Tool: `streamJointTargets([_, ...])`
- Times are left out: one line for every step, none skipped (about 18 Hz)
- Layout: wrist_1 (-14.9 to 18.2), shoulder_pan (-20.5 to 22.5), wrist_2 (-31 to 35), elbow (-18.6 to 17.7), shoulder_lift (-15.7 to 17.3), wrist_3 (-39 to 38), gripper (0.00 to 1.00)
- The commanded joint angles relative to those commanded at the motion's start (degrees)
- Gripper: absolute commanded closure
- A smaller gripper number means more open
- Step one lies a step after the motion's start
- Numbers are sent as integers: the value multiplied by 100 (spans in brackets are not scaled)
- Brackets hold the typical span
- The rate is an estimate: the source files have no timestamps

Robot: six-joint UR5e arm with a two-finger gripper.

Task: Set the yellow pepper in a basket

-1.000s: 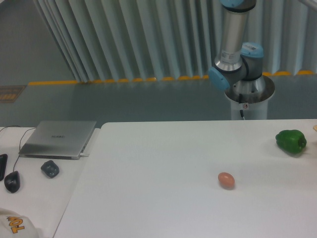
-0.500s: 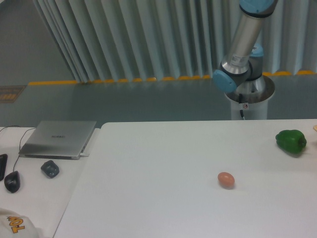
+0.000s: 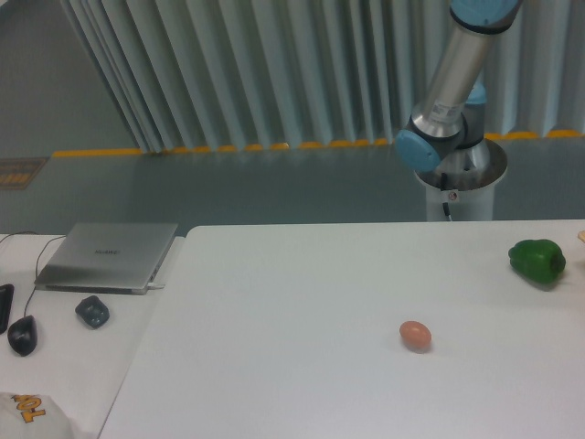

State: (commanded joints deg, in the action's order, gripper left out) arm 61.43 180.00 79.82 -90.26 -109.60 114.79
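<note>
Behind the far edge of the white desk (image 3: 302,366), the UR5e arm (image 3: 457,82) rises from its round pedestal (image 3: 462,178) at the upper right, its silver tube leaning up and to the right and running out of the top of the picture. Only the base joints with their blue caps and this tube are visible; the end effector is out of view, so I cannot tell whether its fingers are apart or together. Neither the yellow pepper nor a basket shows anywhere in the view, so where the pepper lies cannot be told from this camera.

On the desk, a green bell pepper (image 3: 537,262) sits near the right edge, and a small brownish-pink egg (image 3: 415,335) lies well apart from it, toward the middle and nearer the camera. Neither touches anything else.

To the left, on a separate lighter surface beside the desk, a closed silver laptop (image 3: 108,255) lies flat with a thin cable running off its left side. Just in front of it sits a small dark grey lump (image 3: 91,311), and further left a black computer mouse (image 3: 23,335). A white cloth with yellow lettering (image 3: 27,413) shows at the bottom left corner. Pleated pale curtains (image 3: 256,73) hang behind, above a grey floor with a yellow stripe (image 3: 210,148)
</note>
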Motion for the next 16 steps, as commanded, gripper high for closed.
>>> streamJointTargets([148, -26, -63, 35, 70, -9, 0])
streamJointTargets([341, -44, -89, 35, 219, 17, 0])
streamJointTargets([647, -105, -90, 79, 377, 17, 0])
streamJointTargets([877, -219, -98, 149, 404, 17, 0])
streamJointTargets([1218, -394, -90, 263, 570, 17, 0])
streamJointTargets([1535, -535, -81, 377, 659, 17, 0])
streamJointTargets([1730, -684, -81, 474, 668, 17, 0])
streamJointTargets([1801, -764, -72, 518, 668, 17, 0])
streamJointTargets([1880, -860, -72, 562, 677, 17, 0])
streamJointTargets([1881, -948, -63, 571, 677, 17, 0])
streamJointTargets([1881, -1071, -46, 615, 677, -26, 0])
streamJointTargets([1907, -1177, 41, 685, 668, -61, 0])
streamJointTargets([1916, -1378, 329, 781, 660, -123, 0])
streamJointTargets([1916, -1502, 515, 852, 625, -193, 0])
streamJointTargets([1916, -1633, 691, 879, 581, -254, 0])
streamJointTargets([1907, -1765, 971, 879, 520, -307, 0])
